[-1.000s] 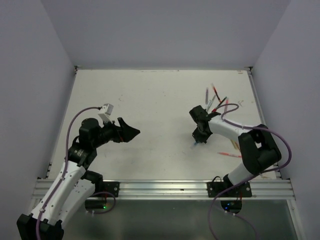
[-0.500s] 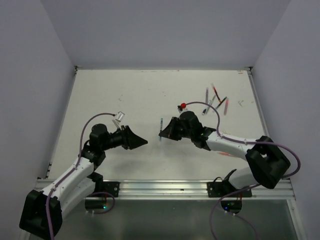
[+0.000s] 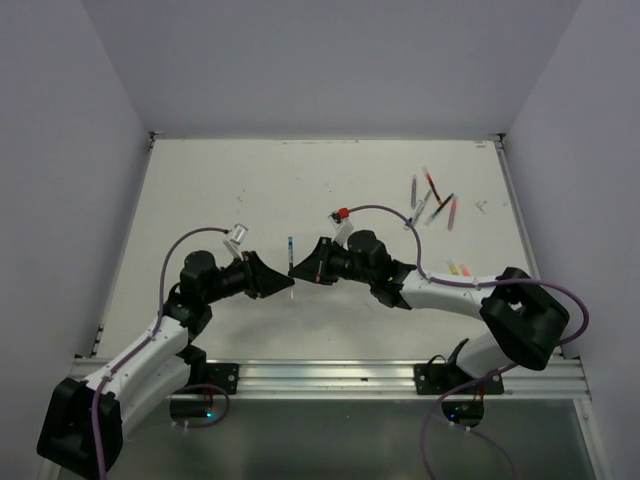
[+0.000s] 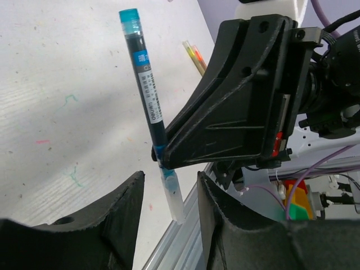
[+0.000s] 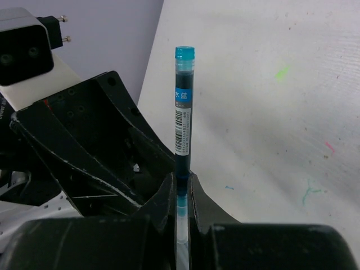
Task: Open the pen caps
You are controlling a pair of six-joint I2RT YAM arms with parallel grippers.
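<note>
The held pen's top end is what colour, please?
Teal; the pen shows best in the right wrist view.

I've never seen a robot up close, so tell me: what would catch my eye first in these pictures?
Two arms lean toward each other, nose to nose, over the middle of the white table. The right gripper pinches a teal pen near its clear end, and the left gripper, open, flanks that clear end and is closing on it. A scatter of loose pens lies toward the table's far right corner.

Reaching inward with left arm [image 3: 148, 346] and right arm [image 3: 443, 292], almost meeting mid-frame. Parted at left jaws, pinched at right jaws.
</note>
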